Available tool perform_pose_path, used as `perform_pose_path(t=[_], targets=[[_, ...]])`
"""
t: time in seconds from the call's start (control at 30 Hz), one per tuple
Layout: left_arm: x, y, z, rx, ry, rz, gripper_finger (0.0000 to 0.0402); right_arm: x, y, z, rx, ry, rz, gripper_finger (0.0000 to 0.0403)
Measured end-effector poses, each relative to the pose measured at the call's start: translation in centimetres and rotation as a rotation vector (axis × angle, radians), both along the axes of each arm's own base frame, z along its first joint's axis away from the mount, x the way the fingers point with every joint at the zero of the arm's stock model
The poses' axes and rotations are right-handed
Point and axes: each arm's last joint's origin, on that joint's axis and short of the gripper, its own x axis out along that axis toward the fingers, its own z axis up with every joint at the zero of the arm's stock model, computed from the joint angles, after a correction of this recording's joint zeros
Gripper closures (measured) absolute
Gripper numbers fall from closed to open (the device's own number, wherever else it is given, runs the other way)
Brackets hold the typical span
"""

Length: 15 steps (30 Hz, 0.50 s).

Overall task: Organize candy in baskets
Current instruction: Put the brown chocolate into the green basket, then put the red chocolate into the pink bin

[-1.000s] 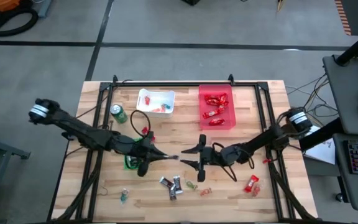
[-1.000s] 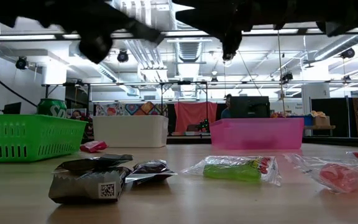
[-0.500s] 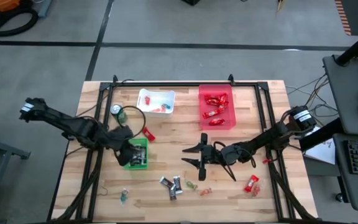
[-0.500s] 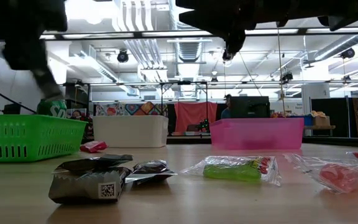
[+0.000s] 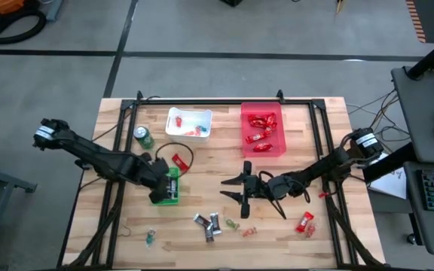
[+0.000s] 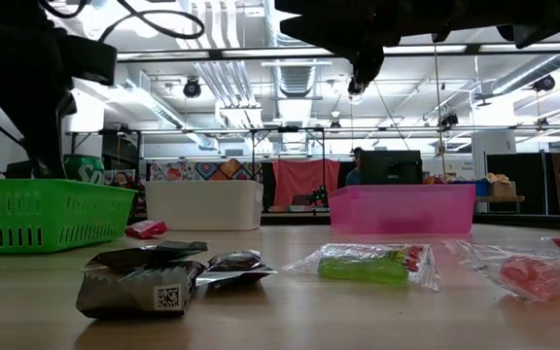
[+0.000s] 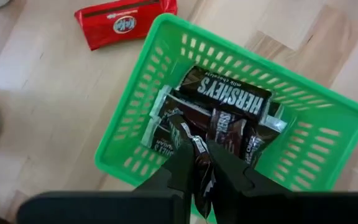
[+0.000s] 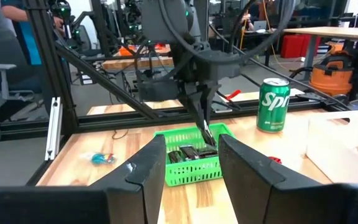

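High view: left arm reaching diagonally across tabletop [image 5: 202,162], left gripper [image 7: 196,163] pointing down into green basket [image 7: 328,121], pinching dark-wrapped bar [image 7: 199,167] above bars inside; right gripper [image 5: 236,188] hovering mid-tabletop, fingers standing apart, holding nothing; loose candy [image 5: 209,223] lying along near edge; white basket [image 5: 187,123], red basket [image 5: 262,129] sitting toward far edge

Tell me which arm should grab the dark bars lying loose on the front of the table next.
Right. Its hand hangs open just behind the dark bars; the left hand is over the green basket, gripping a dark bar.
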Motion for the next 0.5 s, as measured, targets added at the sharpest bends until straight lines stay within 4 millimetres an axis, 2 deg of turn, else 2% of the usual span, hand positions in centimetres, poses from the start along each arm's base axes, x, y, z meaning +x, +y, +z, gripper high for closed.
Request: perform_pose_path(t=[0.23,0.5], targets=[[2.2,-0.9,0.2,0.039,0.068,-0.073,0.0328,0.0,0.0,-0.1,0.028,0.005,0.000,0.0265],[3.7,-1.5,1.3,0.055,0.081,-0.138,0.0284,0.0,-0.3,-0.8,0.077,0.072,-0.012,0.0265]])
